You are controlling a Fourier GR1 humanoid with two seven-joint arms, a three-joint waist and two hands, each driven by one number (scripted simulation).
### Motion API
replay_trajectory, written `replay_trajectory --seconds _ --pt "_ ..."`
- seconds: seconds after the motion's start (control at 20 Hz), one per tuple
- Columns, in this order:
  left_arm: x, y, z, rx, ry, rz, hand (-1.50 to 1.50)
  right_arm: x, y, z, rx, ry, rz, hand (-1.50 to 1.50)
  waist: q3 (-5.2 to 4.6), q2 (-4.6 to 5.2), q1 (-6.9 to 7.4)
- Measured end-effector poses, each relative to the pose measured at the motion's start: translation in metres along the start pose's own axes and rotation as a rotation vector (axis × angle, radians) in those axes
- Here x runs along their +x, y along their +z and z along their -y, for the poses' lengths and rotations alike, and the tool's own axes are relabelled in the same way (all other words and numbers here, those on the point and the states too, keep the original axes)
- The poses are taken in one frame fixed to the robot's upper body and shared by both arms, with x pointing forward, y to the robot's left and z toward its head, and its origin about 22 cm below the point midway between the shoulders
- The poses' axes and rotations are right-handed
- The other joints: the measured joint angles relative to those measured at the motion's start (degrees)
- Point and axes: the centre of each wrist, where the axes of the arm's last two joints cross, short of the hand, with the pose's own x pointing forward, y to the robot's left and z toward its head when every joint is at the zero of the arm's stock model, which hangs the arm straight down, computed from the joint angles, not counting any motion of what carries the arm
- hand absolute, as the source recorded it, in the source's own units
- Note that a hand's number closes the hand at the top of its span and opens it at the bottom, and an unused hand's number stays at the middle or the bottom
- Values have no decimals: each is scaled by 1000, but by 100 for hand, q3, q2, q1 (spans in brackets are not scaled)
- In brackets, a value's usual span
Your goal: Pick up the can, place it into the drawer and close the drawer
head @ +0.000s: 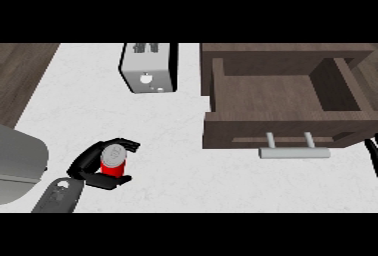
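Left hand point(88, 163) is curled round the upright red can point(113, 161), can's long axis vertical inside the grip. The open drawer point(244, 135) lies up-right of this hand, well apart, so the carry likely goes rightward.

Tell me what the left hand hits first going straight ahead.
Probably the left wall of the open drawer. The left hand, curled round the can, points up-right across the counter, missing the toaster. Height is unclear.
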Motion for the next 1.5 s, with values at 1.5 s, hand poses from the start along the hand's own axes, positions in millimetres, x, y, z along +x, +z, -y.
replay_trajectory --seconds 1.5 --pt "112 -66 29 645 81 181 150 11 10 1 -34 -9 17 -150 5 -13 27"
